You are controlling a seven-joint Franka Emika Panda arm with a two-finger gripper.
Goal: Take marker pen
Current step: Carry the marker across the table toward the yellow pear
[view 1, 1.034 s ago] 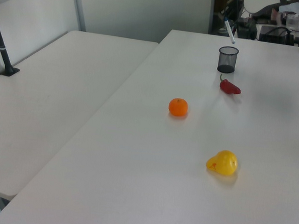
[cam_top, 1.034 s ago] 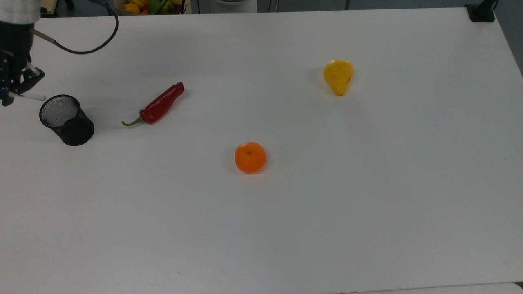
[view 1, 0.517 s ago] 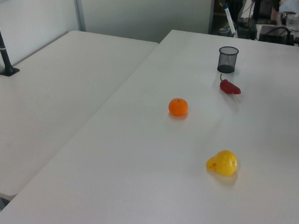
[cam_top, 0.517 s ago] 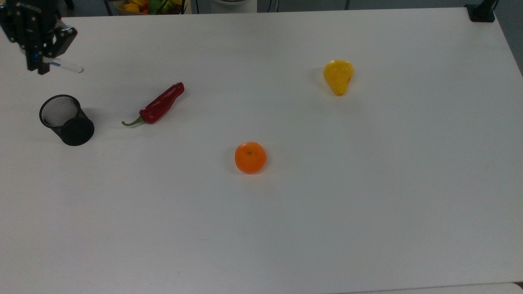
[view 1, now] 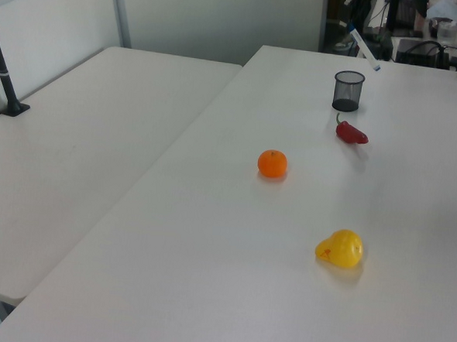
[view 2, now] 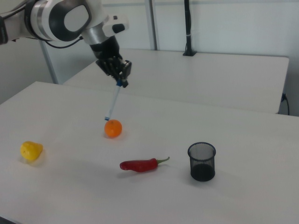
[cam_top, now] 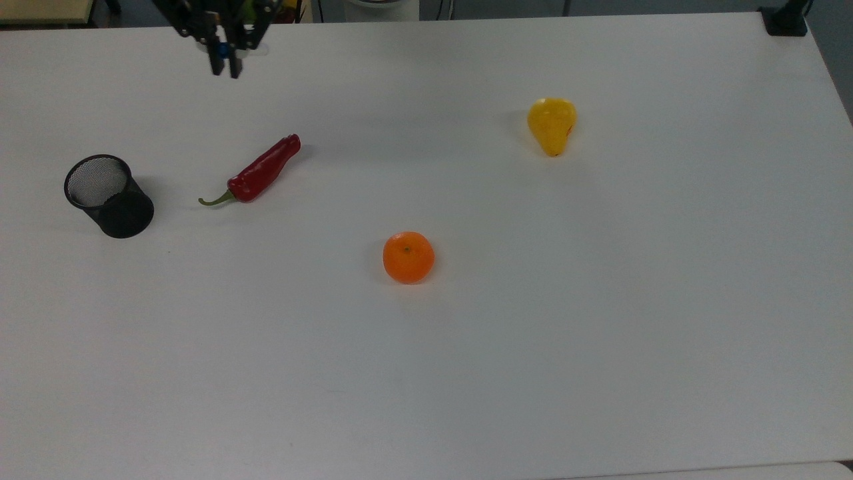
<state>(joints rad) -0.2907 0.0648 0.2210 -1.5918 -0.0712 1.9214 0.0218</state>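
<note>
The marker pen, a slim white barrel with blue ends, hangs tilted in the air well above the table. My gripper is shut on its upper blue end. In the left view the marker pen slants above and behind the black mesh cup. In the top view my gripper is over the table's far edge, above the red chilli and to the right of the mesh cup, which stands upright with nothing in it.
An orange sits mid-table and a yellow pear lies toward the top view's right. A black clamp base occupies the far right corner. A second white table adjoins on the left view's left.
My gripper has carried the marker pen from beside the mesh cup at the top view's left edge upward and to the right, along the table's far edge. Nothing else has moved.
</note>
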